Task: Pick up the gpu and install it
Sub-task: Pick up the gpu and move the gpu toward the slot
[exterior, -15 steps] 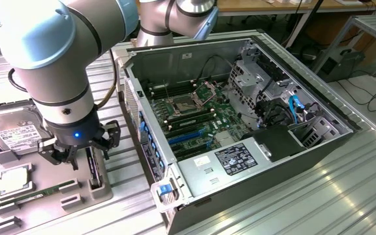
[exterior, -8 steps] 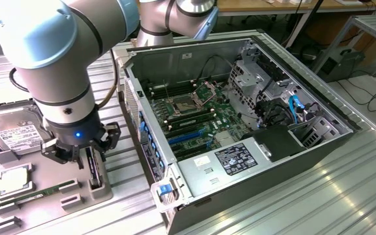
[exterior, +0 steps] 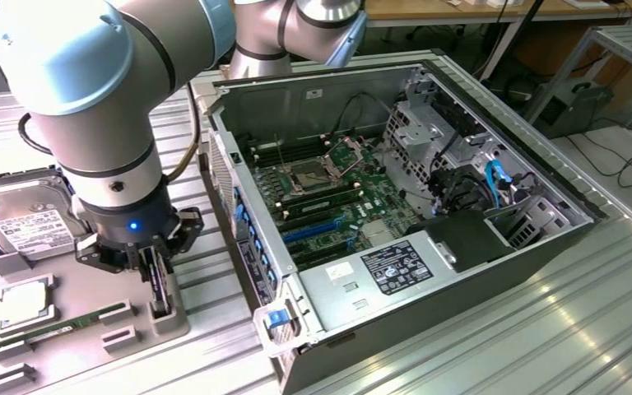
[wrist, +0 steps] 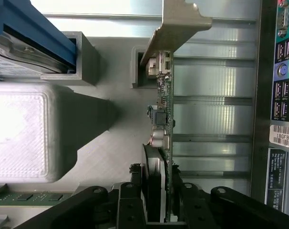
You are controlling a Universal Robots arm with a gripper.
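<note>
The gripper (exterior: 154,262) (wrist: 158,210) is down low over the grey holder (exterior: 85,280) (wrist: 111,138), and it's closing: in the wrist view the black fingers (wrist: 130,205) sit one on each side of the gpu (wrist: 164,102), not yet clamped on its faces. There's the card seen edge-on, a thin green board with small components and a dark round fan housing right between the fingers. Its silvery bracket (wrist: 180,28) sticks out at the far end, beside a grey slot post of the holder.

From the exterior view, the gpu (exterior: 161,290) stands upright on its edge in the holder, directly under the gripper, at the edge of the holder nearest the computer case (exterior: 404,206).

Moving out: a green memory stick (exterior: 69,319) (wrist: 35,196) lies flat in the holder. The hard drive (exterior: 20,222) with its white label rests farther toward the exterior view's left.

Over on the exterior view's right, the case lies open on the ribbed metal table (exterior: 536,329) (wrist: 211,109). Its motherboard (exterior: 338,197) is exposed, with blue slots (exterior: 316,226) showing. The case is just beside the holder, with the gpu outside it.
</note>
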